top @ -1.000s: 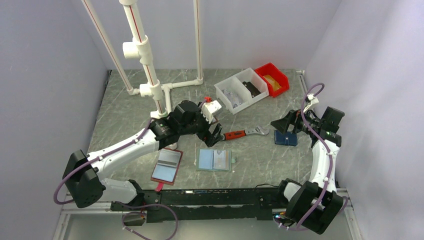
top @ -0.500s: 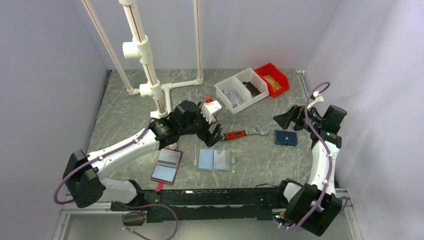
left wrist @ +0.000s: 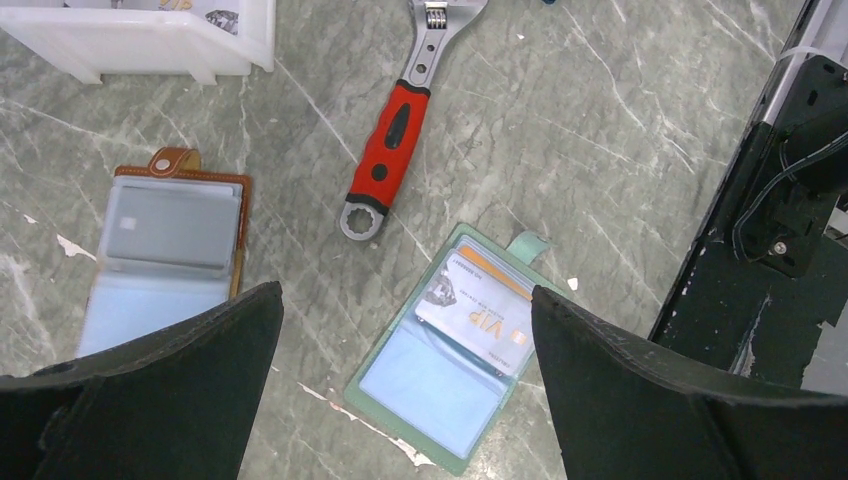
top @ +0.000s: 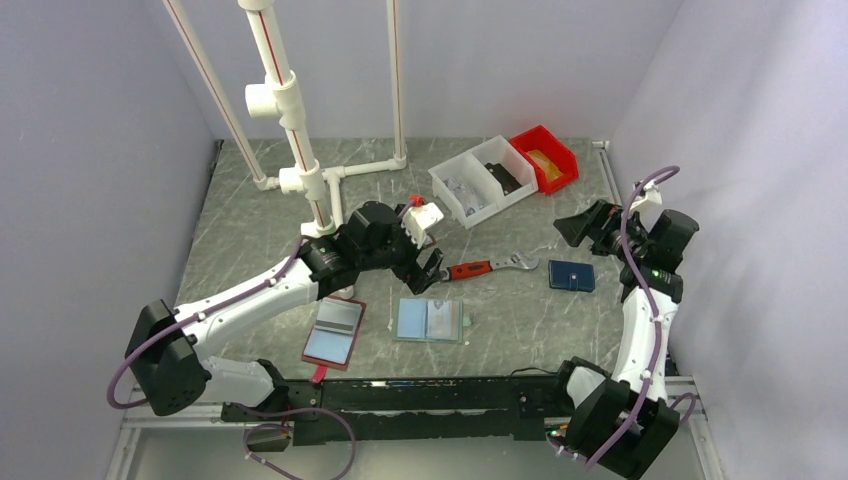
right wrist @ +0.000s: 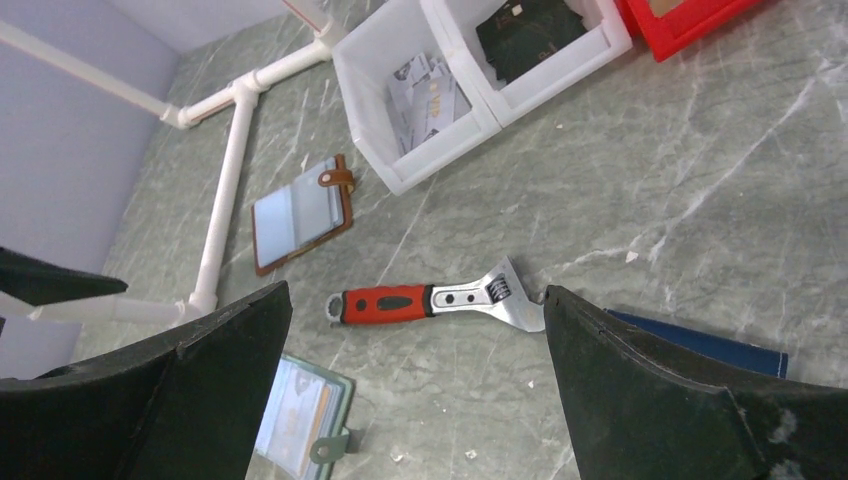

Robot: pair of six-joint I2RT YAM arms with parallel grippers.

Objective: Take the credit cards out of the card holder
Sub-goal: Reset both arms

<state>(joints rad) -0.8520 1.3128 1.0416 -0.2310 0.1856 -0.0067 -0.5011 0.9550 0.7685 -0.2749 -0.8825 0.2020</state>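
Observation:
The card holder (top: pixel 428 320) lies open and flat on the table, mint-green at the edges with blue-grey panels. In the left wrist view the card holder (left wrist: pixel 455 360) shows a pale credit card (left wrist: pixel 478 315) marked VIP tucked into one panel. My left gripper (top: pixel 428 270) hangs open just behind and above the holder with nothing between its fingers (left wrist: pixel 180 380). My right gripper (top: pixel 580 228) is raised at the right, open and empty. Its wrist view catches the holder (right wrist: pixel 300 410) at the bottom left.
A red-handled wrench (top: pixel 490 266) lies behind the holder. A blue wallet (top: pixel 571 276) sits at the right and a maroon-edged folder (top: pixel 334 332) at the left. A brown-edged folder (left wrist: pixel 165 255), white bins (top: pixel 482 180), a red bin (top: pixel 545 158) and white pipes (top: pixel 300 170) stand further back.
My right gripper has risen and drawn back to the right, away from the blue wallet. The left arm and the card holder have not moved.

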